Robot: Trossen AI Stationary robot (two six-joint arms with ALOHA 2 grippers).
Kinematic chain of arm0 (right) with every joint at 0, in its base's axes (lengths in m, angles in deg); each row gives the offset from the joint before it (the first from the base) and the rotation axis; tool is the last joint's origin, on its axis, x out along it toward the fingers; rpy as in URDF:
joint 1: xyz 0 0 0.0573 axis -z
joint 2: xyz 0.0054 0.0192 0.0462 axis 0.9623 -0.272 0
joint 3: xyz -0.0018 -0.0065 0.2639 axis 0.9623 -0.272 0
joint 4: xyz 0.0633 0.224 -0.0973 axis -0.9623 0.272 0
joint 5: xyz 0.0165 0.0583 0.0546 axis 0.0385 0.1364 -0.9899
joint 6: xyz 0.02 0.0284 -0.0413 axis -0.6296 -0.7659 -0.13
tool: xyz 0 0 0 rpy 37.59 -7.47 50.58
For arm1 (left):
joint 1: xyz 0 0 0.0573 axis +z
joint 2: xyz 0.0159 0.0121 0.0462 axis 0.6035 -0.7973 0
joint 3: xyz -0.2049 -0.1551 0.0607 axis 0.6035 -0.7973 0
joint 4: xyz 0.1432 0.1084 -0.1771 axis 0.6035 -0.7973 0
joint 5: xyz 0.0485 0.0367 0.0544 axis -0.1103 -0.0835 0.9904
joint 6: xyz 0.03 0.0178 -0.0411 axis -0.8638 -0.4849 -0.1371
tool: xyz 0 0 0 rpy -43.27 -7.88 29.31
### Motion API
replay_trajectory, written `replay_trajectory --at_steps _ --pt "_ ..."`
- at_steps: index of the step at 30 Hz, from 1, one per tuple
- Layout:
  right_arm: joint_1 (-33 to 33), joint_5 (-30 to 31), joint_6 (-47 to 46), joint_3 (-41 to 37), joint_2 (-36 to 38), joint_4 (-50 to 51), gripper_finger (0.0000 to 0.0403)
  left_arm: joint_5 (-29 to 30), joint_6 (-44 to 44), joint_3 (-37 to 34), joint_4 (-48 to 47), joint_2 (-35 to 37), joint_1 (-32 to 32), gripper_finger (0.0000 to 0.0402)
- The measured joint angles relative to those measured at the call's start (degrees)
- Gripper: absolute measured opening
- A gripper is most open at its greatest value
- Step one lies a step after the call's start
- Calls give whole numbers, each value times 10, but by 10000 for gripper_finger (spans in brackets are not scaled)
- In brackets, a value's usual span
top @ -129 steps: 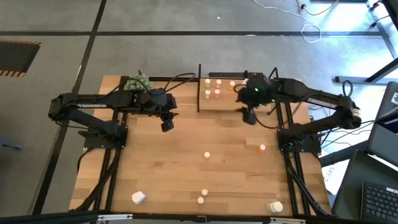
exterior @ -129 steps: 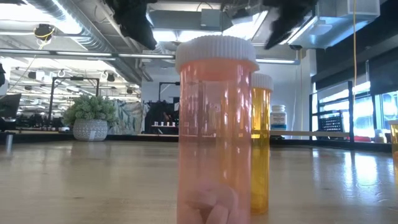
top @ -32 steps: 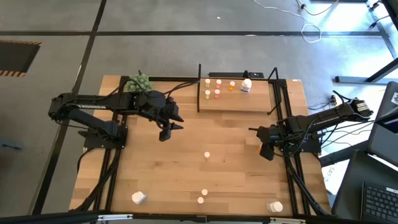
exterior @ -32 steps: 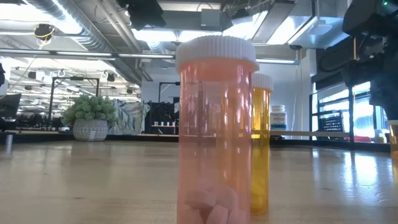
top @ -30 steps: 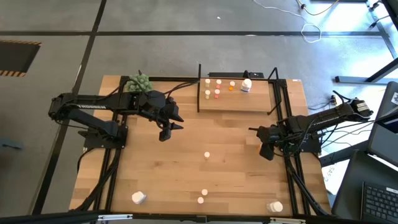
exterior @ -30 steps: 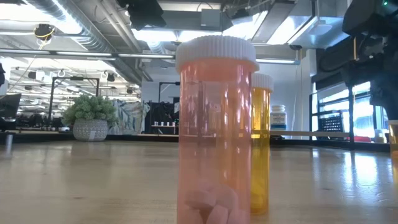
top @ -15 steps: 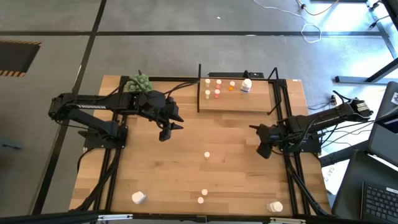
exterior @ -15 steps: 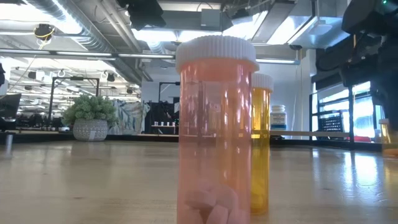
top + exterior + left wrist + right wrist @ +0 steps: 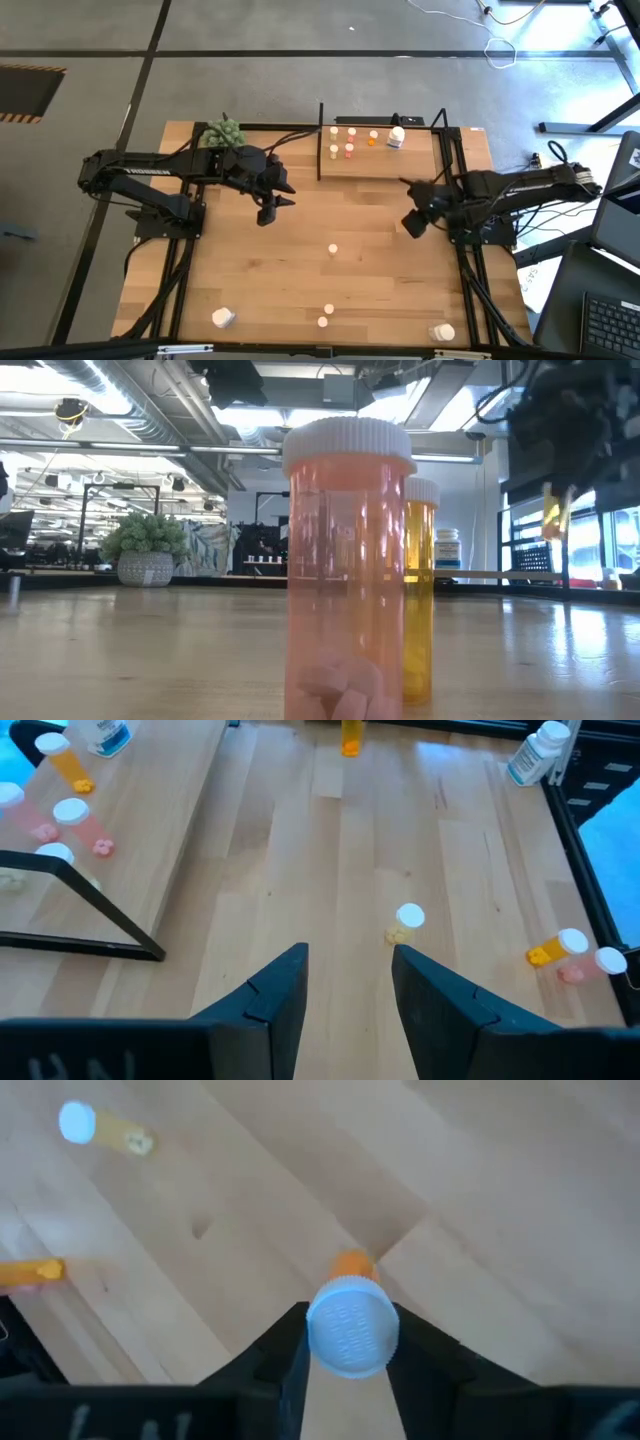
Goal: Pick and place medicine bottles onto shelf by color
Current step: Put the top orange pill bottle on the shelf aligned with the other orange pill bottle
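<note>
Right gripper [image 9: 345, 1342] clamped a white-capped orange medicine bottle [image 9: 352, 1320] at frame right; left gripper [image 9: 348, 982] hovered open, centre-left.

Open-plan lab, exposed ceiling ducts [image 9: 130, 410], floor cables [image 9: 500, 45]

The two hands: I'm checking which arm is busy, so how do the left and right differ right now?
The right hand is shut on an orange bottle with a white cap; the left hand is open and empty. The right hand carries its bottle above the table's right side, in front of the shelf; the left hand hangs over the table's left-centre. Both are dark two-finger hands.
</note>
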Motion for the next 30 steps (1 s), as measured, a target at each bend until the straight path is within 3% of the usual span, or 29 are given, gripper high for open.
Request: replay_trajectory --at_steps 11,15,23,30 --pt "117 5 180 159 -148 39 116 1 0 0 34 0 10 141" --pt "169 26 238 214 -201 40 117 26 0 0 44 0 9 141" --pt "283 25 397 312 -311 41 118 29 0 0 43 0 9 141" --pt "354 -1 466 370 -420 44 118 29 0 0 43 0 9 141"
